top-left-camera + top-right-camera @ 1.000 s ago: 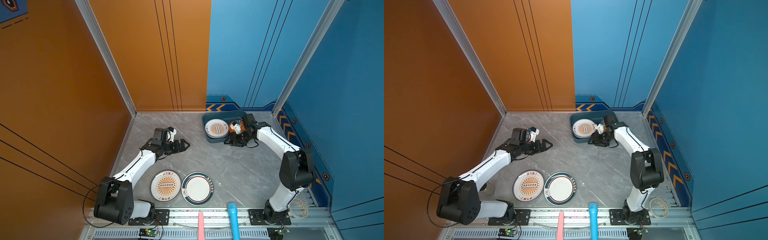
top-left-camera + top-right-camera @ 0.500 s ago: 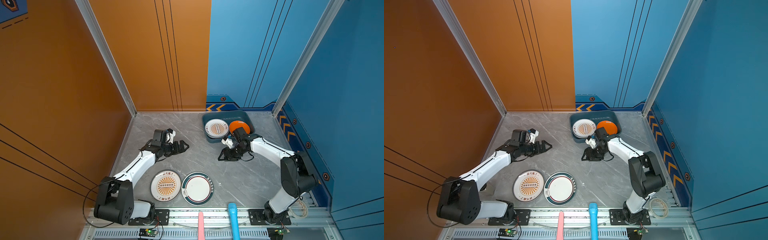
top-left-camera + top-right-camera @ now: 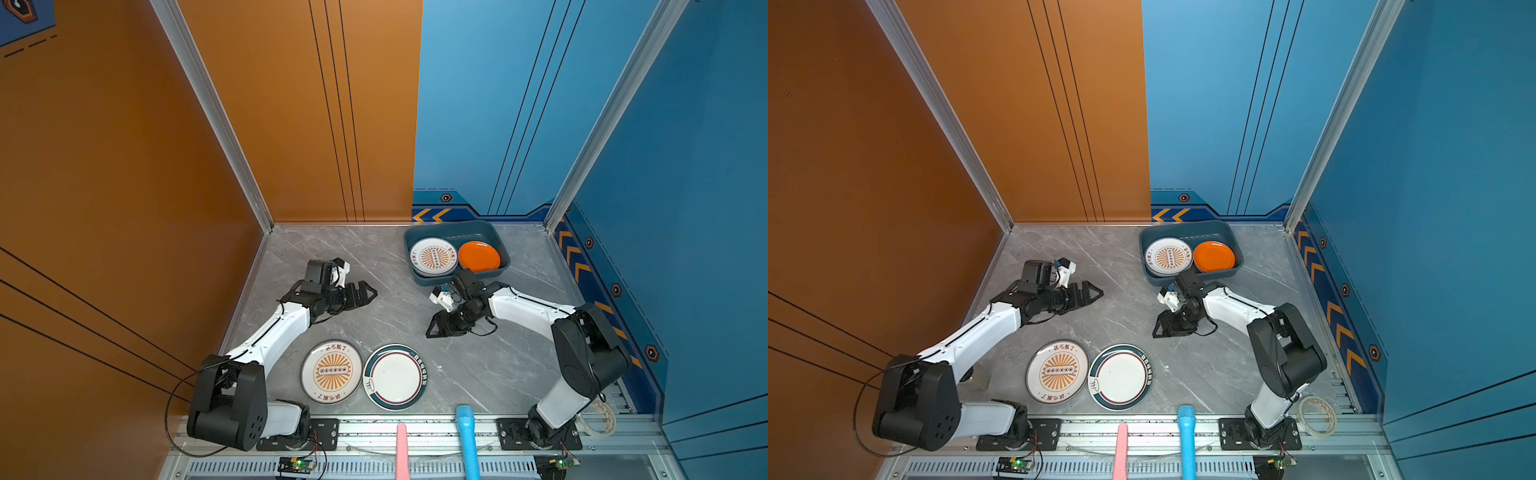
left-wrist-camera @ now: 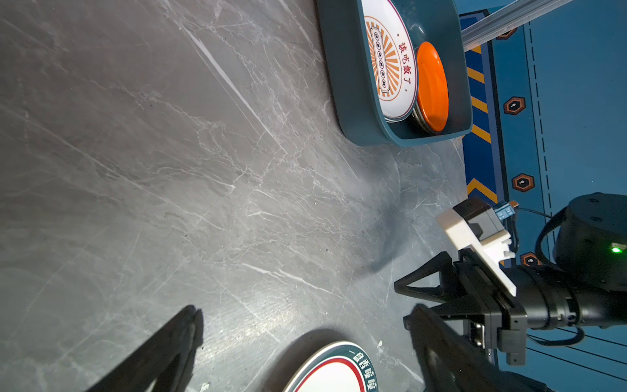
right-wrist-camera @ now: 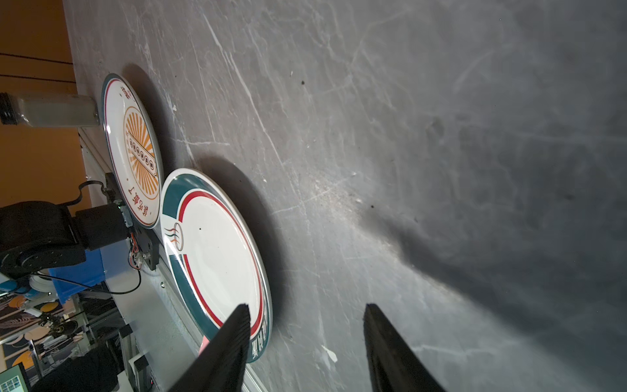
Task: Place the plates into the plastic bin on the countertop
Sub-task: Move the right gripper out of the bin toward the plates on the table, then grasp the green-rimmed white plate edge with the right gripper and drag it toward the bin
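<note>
the teal-rimmed plate [image 3: 395,376] lies flat on the surface [image 3: 374,249], near the front rail, just ahead of the right tool [image 3: 434,330], whose jaws are partly spread and empty. the left tool [image 3: 368,293], spread wide and empty, is farther away. the bin [image 3: 453,229] sits behind.

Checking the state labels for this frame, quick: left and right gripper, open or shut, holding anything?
Left gripper: open, fingers wide apart, holding nothing.
Right gripper: open, nothing between its fingers.

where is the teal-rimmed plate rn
In both top views the teal-rimmed plate lies flat on the countertop by the front rail, just right of the loose sunburst plate.
</note>
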Controlling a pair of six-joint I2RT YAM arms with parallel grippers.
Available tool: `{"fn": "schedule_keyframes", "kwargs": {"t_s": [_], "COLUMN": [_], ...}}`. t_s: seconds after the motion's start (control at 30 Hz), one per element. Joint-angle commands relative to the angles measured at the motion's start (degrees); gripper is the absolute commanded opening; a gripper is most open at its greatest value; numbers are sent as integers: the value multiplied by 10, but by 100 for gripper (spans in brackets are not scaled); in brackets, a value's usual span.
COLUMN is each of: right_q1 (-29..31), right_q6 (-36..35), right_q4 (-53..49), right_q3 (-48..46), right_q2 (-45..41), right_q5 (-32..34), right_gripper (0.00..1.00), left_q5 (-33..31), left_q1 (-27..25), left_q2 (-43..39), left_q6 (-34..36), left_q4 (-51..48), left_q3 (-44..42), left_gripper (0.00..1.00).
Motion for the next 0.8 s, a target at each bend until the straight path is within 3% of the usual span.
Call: {"fn": "schedule_keyframes", "kwargs": {"t_s": [0.0,0.77], "right_q1": [11,89], "right_q6": [16,32], "right_q4": [34,115], "right_q3": [-18,-62], "right_q2": [20,62], "right_q5": [0,-67], "right_gripper": [56,51], "left_q5": [4,10], "left_q1": [6,10], "left_q2": [-12,-1], "left_q6": [0,-1], "left_q4": [3,7], "left_q3": [-9,-3], "left_gripper": [98,98]}}
